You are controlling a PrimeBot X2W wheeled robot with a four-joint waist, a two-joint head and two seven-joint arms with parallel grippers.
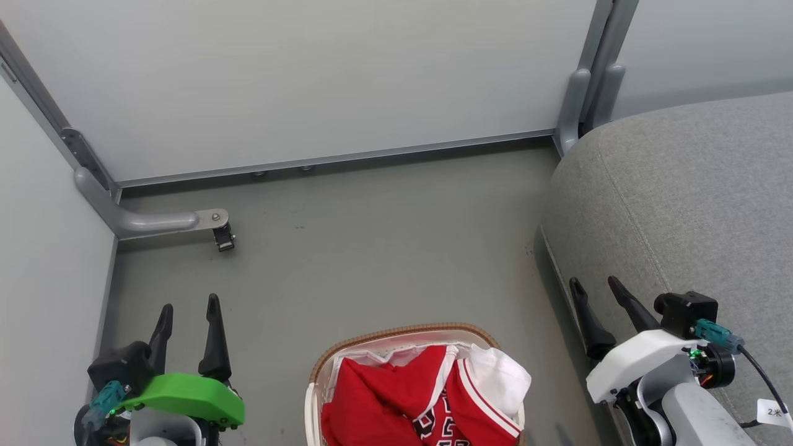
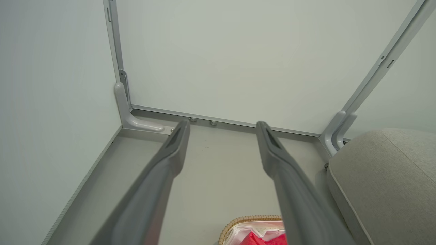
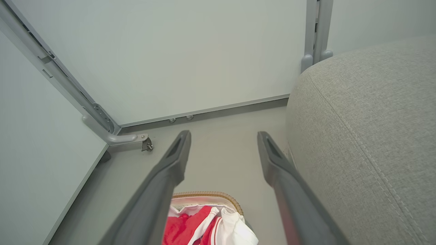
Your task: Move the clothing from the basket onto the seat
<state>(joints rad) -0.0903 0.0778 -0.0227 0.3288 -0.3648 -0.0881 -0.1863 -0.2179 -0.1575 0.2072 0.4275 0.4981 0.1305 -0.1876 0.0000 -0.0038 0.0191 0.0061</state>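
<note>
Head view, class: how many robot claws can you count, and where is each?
2. The left claw is at the lower left, open over the floor; the right claw is at the lower right, open beside the seat.

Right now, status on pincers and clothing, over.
Left pincer open, empty. Right pincer open, empty, beside seat. Clothing in basket, not yet gripped. Path to seat looks open.

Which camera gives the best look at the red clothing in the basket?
The head view: the clothing lies bunched in the basket, jersey trim and number showing. The right wrist view catches a smaller patch; the left wrist view a red scrap.
</note>
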